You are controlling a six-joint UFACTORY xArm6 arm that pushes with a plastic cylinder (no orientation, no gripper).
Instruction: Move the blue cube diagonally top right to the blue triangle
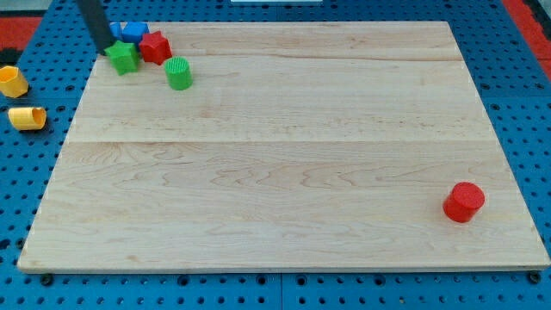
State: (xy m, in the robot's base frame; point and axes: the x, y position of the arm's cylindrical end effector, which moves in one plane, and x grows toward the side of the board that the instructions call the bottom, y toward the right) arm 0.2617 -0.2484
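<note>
My rod comes down from the view's top left, and my tip point(104, 52) rests at the left edge of a green star-shaped block point(125, 58). Just above the green block, a blue block point(134, 32) lies at the board's top edge. A second bit of blue point(115, 29) shows beside the rod, mostly hidden by it. I cannot tell which of these is the cube and which the triangle. A red star-shaped block point(157, 46) touches the blue block on its right.
A green cylinder point(178, 74) stands below and right of the cluster. A red cylinder point(464, 201) stands near the wooden board's point(275, 172) lower right. Two yellow pieces point(12, 81) point(27, 118) lie off the board on the blue pegboard at the left.
</note>
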